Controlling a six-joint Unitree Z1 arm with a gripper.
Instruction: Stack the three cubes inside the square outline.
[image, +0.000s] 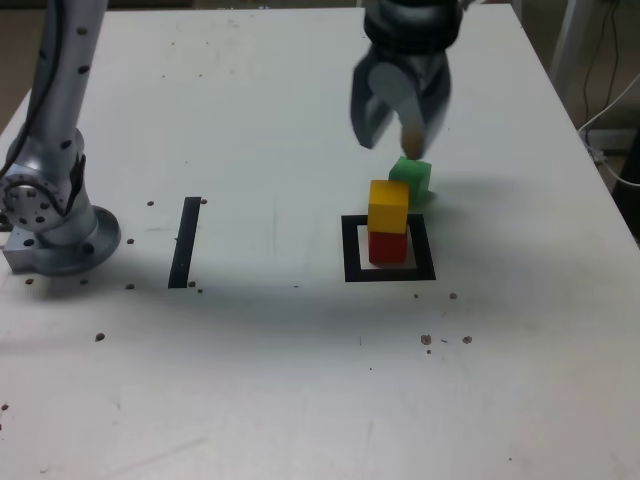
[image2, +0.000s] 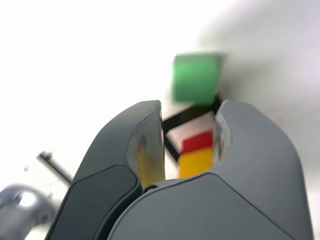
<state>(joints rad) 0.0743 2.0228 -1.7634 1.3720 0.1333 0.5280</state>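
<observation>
Cubes: yellow cube (image: 388, 206) stacked on red cube (image: 388, 245) inside square outline (image: 351, 250). Green cube (image: 411, 178) on table (image: 270, 360) just behind outline, outside it. Gripper (image: 398, 132) above green cube, blurred; jaws seemingly apart, nothing held.

My gripper (image: 400, 125) is smeared with motion blur, upper arm cut off at the exterior view's top edge. Green cube (image2: 196, 78) is fuzzy (wrist view especially), but its outline can still be made out.
</observation>
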